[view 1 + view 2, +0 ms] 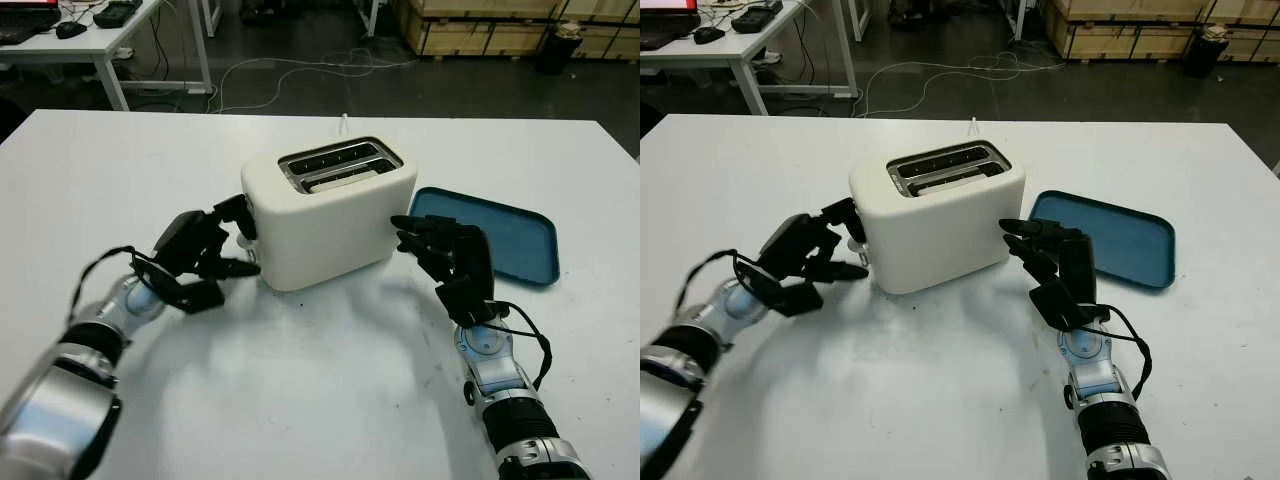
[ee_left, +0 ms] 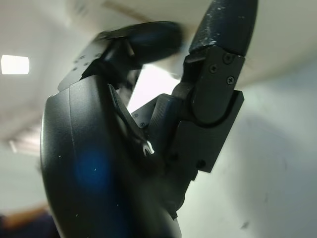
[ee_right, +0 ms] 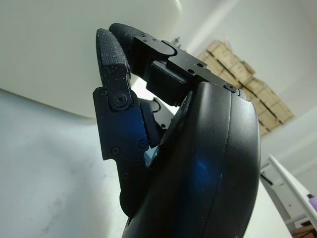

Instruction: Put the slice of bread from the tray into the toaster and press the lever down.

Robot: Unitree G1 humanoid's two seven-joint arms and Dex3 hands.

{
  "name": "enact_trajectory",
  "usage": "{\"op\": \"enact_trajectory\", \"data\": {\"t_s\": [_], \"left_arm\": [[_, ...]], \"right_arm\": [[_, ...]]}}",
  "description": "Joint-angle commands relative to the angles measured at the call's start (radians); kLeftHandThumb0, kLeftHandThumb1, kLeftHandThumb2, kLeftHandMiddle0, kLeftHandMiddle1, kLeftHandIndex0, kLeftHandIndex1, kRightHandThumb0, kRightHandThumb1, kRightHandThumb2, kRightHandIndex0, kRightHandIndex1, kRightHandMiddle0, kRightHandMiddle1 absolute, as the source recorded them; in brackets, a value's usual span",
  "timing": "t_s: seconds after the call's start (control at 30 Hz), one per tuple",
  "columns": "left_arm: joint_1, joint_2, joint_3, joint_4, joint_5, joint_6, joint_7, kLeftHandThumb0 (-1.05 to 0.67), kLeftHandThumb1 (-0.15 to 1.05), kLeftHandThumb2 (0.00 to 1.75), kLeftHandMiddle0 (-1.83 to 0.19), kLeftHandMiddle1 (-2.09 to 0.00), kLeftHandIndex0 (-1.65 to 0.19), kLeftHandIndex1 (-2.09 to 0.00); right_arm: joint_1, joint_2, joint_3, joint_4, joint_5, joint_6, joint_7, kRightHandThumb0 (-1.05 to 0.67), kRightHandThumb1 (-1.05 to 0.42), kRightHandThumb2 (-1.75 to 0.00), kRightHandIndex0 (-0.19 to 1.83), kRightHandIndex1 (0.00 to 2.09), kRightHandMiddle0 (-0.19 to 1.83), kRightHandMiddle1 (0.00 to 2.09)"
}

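Left hand (image 1: 200, 255) is shown, in the left eye view, at the toaster's (image 1: 330, 225) left end, where the lever sits; the lever's pale knob is visible at the hand's fingers, and whether the hand is clamped on it or merely set against it cannot be told. A pale slice, judged to be the bread (image 1: 345, 177), is seen sunk in the nearer slot. The tray (image 1: 520, 240) lies bare, just to the right of the toaster on the table (image 1: 300, 400). The right hand (image 1: 450, 255) is held just beside the toaster's right wall, uncurled and holding nothing.

In the right eye view the same layout is presented, with no gap visible between the right hand and the toaster.

In the left wrist view the hand's black shell is seen close against the pale toaster wall.

In the right wrist view the toaster's rounded wall is seen right at the hand's fingertips.

The loading step is judged complete; the lever step is in hand. A firm downward push at the left end is called for next, while the toaster is kept from sliding or tipping, for which the right hand is well placed.
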State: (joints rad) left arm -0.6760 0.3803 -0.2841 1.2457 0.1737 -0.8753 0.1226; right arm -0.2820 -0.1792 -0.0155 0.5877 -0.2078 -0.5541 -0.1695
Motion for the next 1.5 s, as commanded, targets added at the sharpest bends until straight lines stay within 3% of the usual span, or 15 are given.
{"op": "enact_trajectory", "data": {"t_s": [0.0, 0.17, 0.57, 0.7, 0.77, 0.83, 0.87, 0.9, 0.93, 0.97, 1.0, 1.13, 1.23, 1.47], "left_arm": [[0.111, -0.165, 0.002, 0.095, 0.009, 0.300, -0.177, -1.05, 0.75, 0.00, -1.55, -0.40, -1.57, -0.10], [0.125, -0.157, -0.030, 0.096, 0.029, 0.324, -0.192, -1.05, 0.68, 0.00, -1.57, -0.27, -1.57, -0.13], [0.099, -0.109, -0.066, 0.084, 0.060, 0.325, -0.180, -1.05, 0.72, 0.01, -1.57, -0.35, -1.57, -0.11], [0.076, -0.063, -0.051, 0.063, 0.040, 0.269, -0.194, -1.05, 0.77, 0.02, -1.57, -0.35, -1.57, -0.08], [0.062, -0.064, 0.044, 0.031, -0.087, 0.231, -0.289, -1.05, 0.77, 0.01, -1.57, -0.70, -1.57, -0.07], [0.048, -0.079, 0.091, 0.022, -0.138, 0.286, -0.326, -1.05, 0.75, 0.01, -1.57, -0.98, -1.57, -0.09], [0.043, -0.094, 0.060, 0.041, -0.096, 0.374, -0.308, -1.05, 0.73, 0.01, -1.57, -1.02, -1.57, -0.12], [0.041, -0.107, 0.028, 0.058, -0.057, 0.443, -0.296, -1.05, 0.64, 0.01, -1.55, -0.67, -1.57, -0.18], [0.048, -0.128, -0.007, 0.076, -0.020, 0.508, -0.300, -1.05, 0.60, 0.01, -1.56, -0.55, -1.57, -0.21], [0.056, -0.149, -0.032, 0.089, 0.001, 0.557, -0.313, -1.05, 0.54, 0.02, -1.57, -0.66, -1.57, -0.26], [0.062, -0.163, -0.043, 0.096, 0.007, 0.587, -0.326, -1.05, 0.50, 0.02, -1.57, -0.61, -1.57, -0.30], [0.073, -0.168, -0.048, 0.097, 0.006, 0.617, -0.340, -1.05, 0.48, 0.01, -1.57, -0.58, -1.57, -0.32], [0.066, -0.156, -0.060, 0.094, 0.021, 0.615, -0.332, -1.05, 0.49, 0.01, -1.57, -0.83, -1.57, -0.33], [0.067, -0.143, -0.063, 0.082, 0.017, 0.595, -0.334, -1.05, 0.50, 0.00, -1.57, -0.87, -1.57, -0.34]], "right_arm": [[0.002, -0.019, -0.010, 0.001, 0.009, 0.016, 0.011, -0.50, -0.92, -0.02, 0.96, 0.94, 1.20, 0.00], [-0.001, -0.024, -0.012, 0.008, 0.016, 0.012, 0.023, -0.49, -0.92, -0.03, 0.95, 0.94, 1.19, 0.00], [-0.005, -0.015, -0.011, 0.001, 0.022, 0.023, 0.035, -0.51, -0.92, -0.03, 0.98, 0.97, 1.21, 0.01], [-0.003, -0.019, -0.012, -0.001, 0.021, 0.022, 0.036, -0.51, -0.92, -0.03, 0.98, 0.98, 1.21, 0.01], [-0.003, -0.017, -0.012, -0.001, 0.019, 0.024, 0.034, -0.51, -0.92, -0.03, 0.97, 0.99, 1.21, 0.01], [-0.002, -0.016, -0.011, -0.003, 0.018, 0.019, 0.035, -0.51, -0.92, -0.03, 0.97, 0.99, 1.21, 0.01], [-0.002, -0.015, -0.010, -0.002, 0.016, 0.019, 0.034, -0.51, -0.92, -0.03, 0.97, 0.99, 1.21, 0.01], [-0.001, -0.015, -0.010, -0.002, 0.014, 0.019, 0.033, -0.51, -0.92, -0.03, 0.97, 0.99, 1.21, 0.01], [0.000, -0.016, -0.011, -0.004, 0.012, 0.022, 0.030, -0.51, -0.92, -0.04, 0.97, 0.99, 1.21, 0.01], [0.002, -0.018, -0.012, -0.007, 0.009, 0.025, 0.027, -0.51, -0.92, -0.03, 0.96, 0.99, 1.21, 0.01], [0.003, -0.021, -0.013, -0.010, 0.007, 0.028, 0.025, -0.50, -0.92, -0.03, 0.96, 0.99, 1.20, 0.00], [0.001, -0.028, -0.015, 0.001, 0.011, 0.016, 0.031, -0.47, -0.92, -0.02, 0.94, 0.99, 1.19, 0.00], [0.002, -0.020, -0.013, 0.004, 0.021, 0.014, 0.040, -0.49, -0.92, -0.03, 0.94, 0.99, 1.20, 0.01], [0.006, -0.015, -0.010, -0.006, 0.014, 0.026, 0.033, -0.50, -0.92, -0.03, 0.95, 0.99, 1.21, 0.01]]}}
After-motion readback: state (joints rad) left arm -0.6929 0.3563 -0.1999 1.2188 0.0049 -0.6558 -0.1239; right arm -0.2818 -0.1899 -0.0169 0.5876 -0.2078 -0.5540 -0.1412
